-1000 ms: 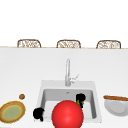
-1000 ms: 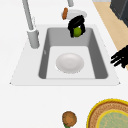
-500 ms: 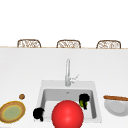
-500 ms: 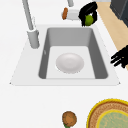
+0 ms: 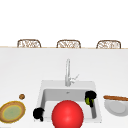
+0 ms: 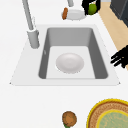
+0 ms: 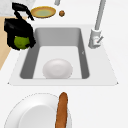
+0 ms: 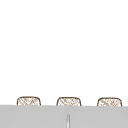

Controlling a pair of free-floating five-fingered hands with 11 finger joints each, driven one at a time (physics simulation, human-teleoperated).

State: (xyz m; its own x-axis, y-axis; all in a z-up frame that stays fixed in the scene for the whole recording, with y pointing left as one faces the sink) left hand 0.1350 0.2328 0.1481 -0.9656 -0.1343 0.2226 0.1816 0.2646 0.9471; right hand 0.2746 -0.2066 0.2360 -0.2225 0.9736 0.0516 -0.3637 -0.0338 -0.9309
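My right hand point(image 5: 90, 96) is shut on a small green fruit point(image 5: 88, 101) over the right end of the sink point(image 5: 42, 93). In the left side view this hand point(image 6: 86, 4) and the fruit point(image 6: 92, 9) hang above the sink's far rim, close to a white plate point(image 6: 75, 15). From the right, the hand point(image 7: 17, 28) and fruit point(image 7: 21, 42) hover over the front rim. My left hand point(image 5: 38, 113) floats open at the sink's front left corner, with its fingers point(image 6: 120, 58) spread and nothing in them.
A white bowl point(image 6: 69, 62) lies on the sink floor. A baguette point(image 7: 61, 110) rests on the white plate point(image 7: 32, 113) on the right counter. On the left are a yellow-rimmed plate point(image 5: 11, 111) and a small brown item point(image 5: 22, 96). A tall faucet point(image 5: 67, 72) stands behind, and a red ball point(image 5: 67, 115) in front.
My right hand has lifted the green fruit out of the basin and carried it to the sink's right end, nearer the white plate. The left hand has stayed put.
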